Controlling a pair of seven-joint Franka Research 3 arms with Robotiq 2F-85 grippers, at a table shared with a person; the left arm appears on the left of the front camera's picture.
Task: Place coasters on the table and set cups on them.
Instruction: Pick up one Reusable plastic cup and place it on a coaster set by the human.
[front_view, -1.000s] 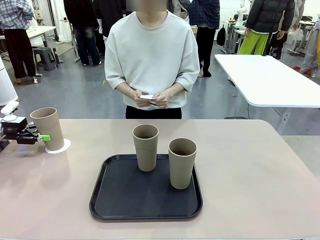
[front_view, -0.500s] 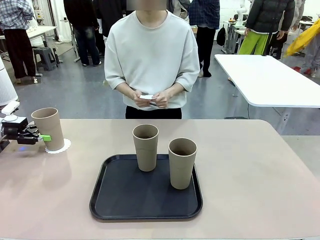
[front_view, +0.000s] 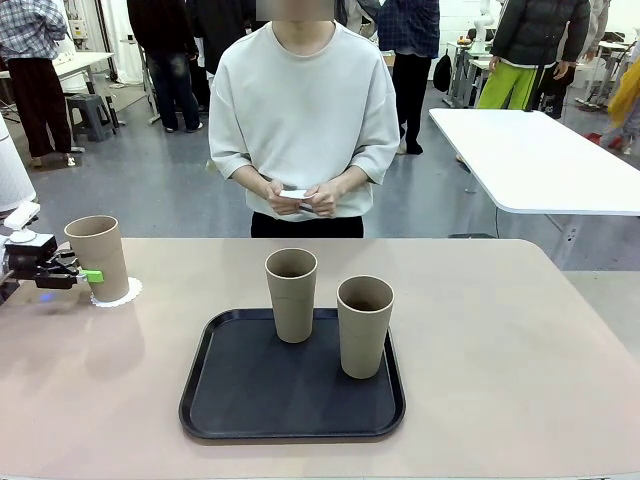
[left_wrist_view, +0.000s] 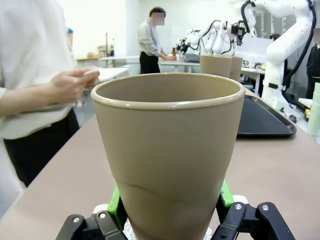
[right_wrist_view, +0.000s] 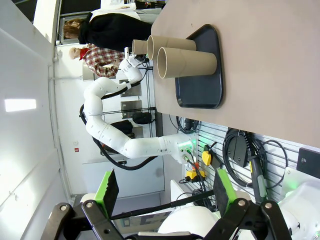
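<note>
The left gripper (front_view: 88, 274) is clenched around a cup (front_view: 98, 255) that stands on a coaster (front_view: 130, 291) near the worktop's (front_view: 500, 340) left edge. Two more cups (front_view: 291, 295) (front_view: 365, 326) stand on the black tray (front_view: 240, 395) in the middle. The right gripper (right_wrist_view: 164, 192) is released, its jaws wide, well apart from the tray.

Open lab hall: white table (front_view: 540, 155), grey floor (front_view: 150, 180), bystanders (front_view: 165, 50) behind.
</note>
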